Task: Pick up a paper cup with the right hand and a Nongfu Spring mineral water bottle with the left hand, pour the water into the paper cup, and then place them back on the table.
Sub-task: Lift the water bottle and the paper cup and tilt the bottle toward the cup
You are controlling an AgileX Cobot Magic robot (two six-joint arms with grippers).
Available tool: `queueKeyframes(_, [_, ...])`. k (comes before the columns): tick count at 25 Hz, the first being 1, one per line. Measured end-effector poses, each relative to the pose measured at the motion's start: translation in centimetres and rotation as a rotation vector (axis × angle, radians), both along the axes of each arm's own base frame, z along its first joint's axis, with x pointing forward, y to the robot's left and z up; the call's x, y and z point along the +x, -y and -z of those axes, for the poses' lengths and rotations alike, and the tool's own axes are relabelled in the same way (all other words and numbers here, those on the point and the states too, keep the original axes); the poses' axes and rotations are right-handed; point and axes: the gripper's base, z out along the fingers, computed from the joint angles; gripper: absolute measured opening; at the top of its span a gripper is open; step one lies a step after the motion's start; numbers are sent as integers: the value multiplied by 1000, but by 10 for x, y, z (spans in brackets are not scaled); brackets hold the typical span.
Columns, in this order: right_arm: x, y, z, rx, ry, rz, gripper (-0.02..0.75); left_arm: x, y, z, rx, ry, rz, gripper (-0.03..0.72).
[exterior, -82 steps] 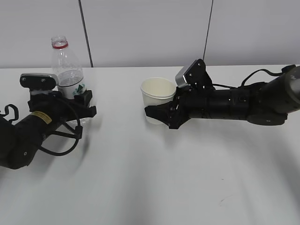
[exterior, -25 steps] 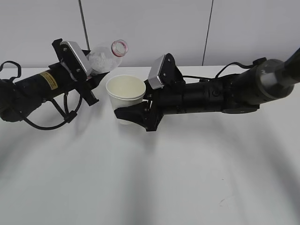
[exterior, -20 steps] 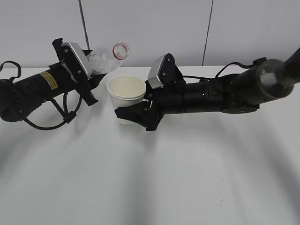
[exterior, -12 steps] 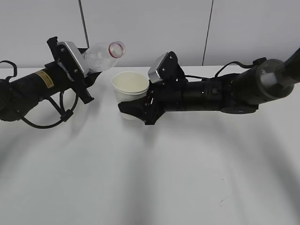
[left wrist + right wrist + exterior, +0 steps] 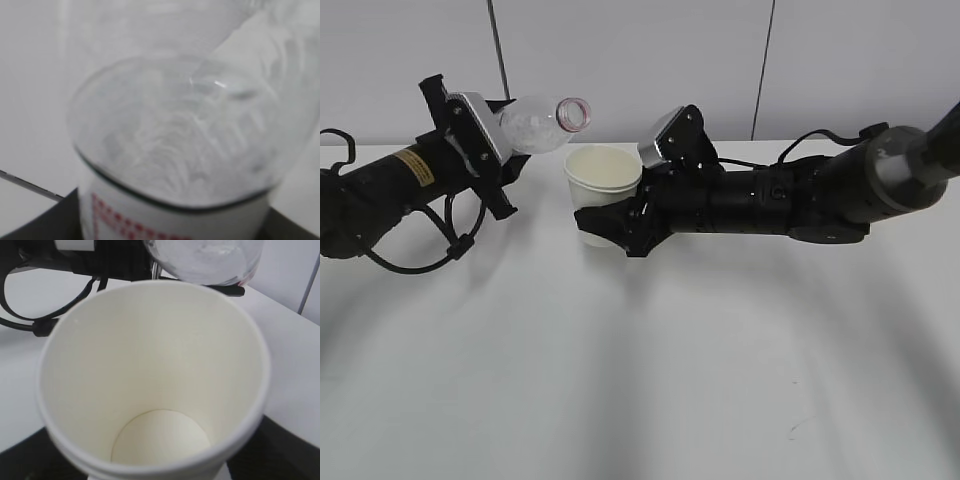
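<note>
The left pincer (image 5: 498, 150) grips the Nongfu Spring mineral water bottle (image 5: 542, 123) around its labelled body, tipped almost level, its open mouth just left of and above the paper cup (image 5: 601, 190); the right pincer (image 5: 615, 225) clasps the cup low on its wall, apparently just off the bench (image 5: 640, 380). The cup is thin and light — it would likely crush under a hard squeeze, so low on the wall seems wise; the clear bottle looks soft and near empty. Seen from the right wrist, the cup's inside looks dry — no water visible.
</note>
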Motion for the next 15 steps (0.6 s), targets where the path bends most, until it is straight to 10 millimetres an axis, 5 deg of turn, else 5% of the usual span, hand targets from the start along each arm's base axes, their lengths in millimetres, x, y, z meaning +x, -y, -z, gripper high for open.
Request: queueKeyframes(15, [-3,-1,3,-41,12,-43,522,1,-1,5,39,1,-8,376])
